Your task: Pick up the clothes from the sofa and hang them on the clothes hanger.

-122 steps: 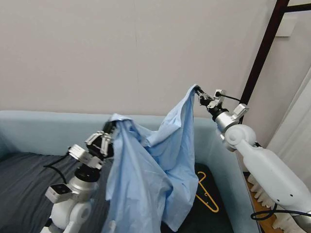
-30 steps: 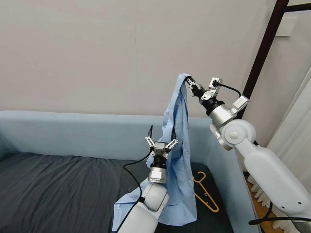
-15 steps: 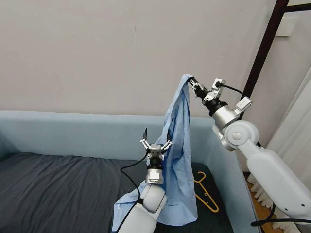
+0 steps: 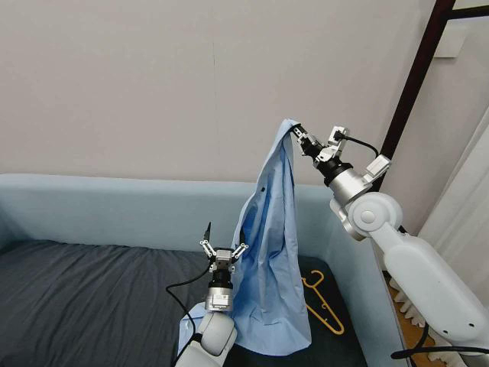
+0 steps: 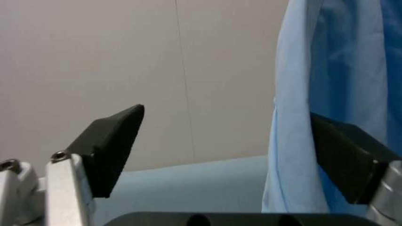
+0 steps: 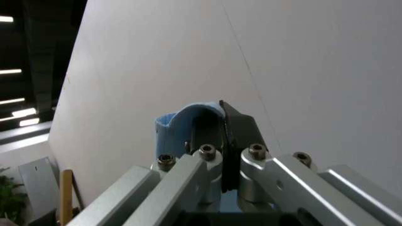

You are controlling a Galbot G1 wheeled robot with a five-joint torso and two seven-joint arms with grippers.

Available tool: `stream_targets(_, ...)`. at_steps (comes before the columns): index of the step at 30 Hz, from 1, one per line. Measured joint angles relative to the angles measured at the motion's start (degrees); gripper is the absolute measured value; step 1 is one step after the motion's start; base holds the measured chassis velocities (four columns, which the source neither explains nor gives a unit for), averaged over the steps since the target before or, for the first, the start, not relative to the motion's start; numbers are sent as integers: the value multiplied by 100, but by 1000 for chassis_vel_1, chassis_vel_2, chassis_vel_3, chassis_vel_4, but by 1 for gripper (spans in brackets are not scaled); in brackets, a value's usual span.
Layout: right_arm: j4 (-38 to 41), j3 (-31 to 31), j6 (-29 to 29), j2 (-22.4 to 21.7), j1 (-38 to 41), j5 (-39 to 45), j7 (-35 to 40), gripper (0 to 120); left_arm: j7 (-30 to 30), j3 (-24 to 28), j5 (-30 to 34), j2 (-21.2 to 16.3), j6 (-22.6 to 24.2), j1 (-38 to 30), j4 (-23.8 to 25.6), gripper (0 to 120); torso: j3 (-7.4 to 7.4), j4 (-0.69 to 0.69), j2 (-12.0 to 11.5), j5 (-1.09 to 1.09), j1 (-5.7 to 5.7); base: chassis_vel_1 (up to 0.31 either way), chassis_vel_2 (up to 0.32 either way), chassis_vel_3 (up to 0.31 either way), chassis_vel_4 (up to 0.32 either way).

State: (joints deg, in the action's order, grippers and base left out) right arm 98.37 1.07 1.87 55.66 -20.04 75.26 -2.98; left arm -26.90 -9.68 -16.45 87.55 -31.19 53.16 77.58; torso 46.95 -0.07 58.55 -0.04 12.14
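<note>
The right gripper (image 6: 213, 120) is clamped on a folded edge of light blue cloth (image 6: 171, 123), which loops over its black fingertip pads (image 6: 240, 126). Behind stands a plain pale wall (image 6: 301, 56). Past the wall's edge lies a dark room (image 6: 37, 56) with bright strip lights (image 6: 7, 19).
</note>
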Motion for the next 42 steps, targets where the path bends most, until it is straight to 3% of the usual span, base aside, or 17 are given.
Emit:
stream_targets(4,21,1,3,-32,-41,1,0,0,128,7,3,25,-92,81,4,72,0,0,0,0,0,0,0,0,0)
stream_targets(10,7,3,3,-45,-47,2,-13,0,278,86,-21,84,-194,168,-10,55,0,0,0,0,0,0,0,0,0)
stream_targets(15,-58,3,3,-38,-32,3,-41,0,312,101,-95,108,-250,286,-30,31,0,0,0,1,0,0,0,0,0)
stream_targets(19,-88,2,3,-20,-9,3,-50,0,323,93,-101,97,-300,348,-36,22,0,0,0,0,0,0,0,0,0)
stream_targets(23,-125,-5,2,15,0,-6,-54,0,370,36,-87,34,-421,407,17,3,0,0,0,0,0,0,0,0,0)
stream_targets(31,-143,-13,1,19,2,-21,-53,0,515,-44,117,-261,-571,469,205,0,0,0,0,0,0,0,0,0,0)
stream_targets(35,-196,-115,-9,-65,64,-59,-52,0,1225,23,933,-771,-641,556,956,0,0,1,0,-1,0,0,0,0,0)
stream_targets(36,-196,-115,-9,-65,64,-59,-52,0,1225,23,933,-771,-641,556,956,0,0,1,0,-1,0,0,0,0,0)
stream_targets(40,-429,-217,-27,-109,224,-252,-43,0,2610,76,2814,-1654,-163,263,2209,0,0,1,0,-1,0,0,0,0,0)
stream_targets(41,-429,-217,-27,-109,224,-252,-43,0,2610,76,2814,-1654,-163,263,2209,0,0,1,0,-1,0,0,0,0,0)
stream_targets(42,-496,-234,-35,-109,249,-313,-38,0,2856,87,3345,-1901,9,116,2432,0,0,0,0,-2,0,0,0,0,0)
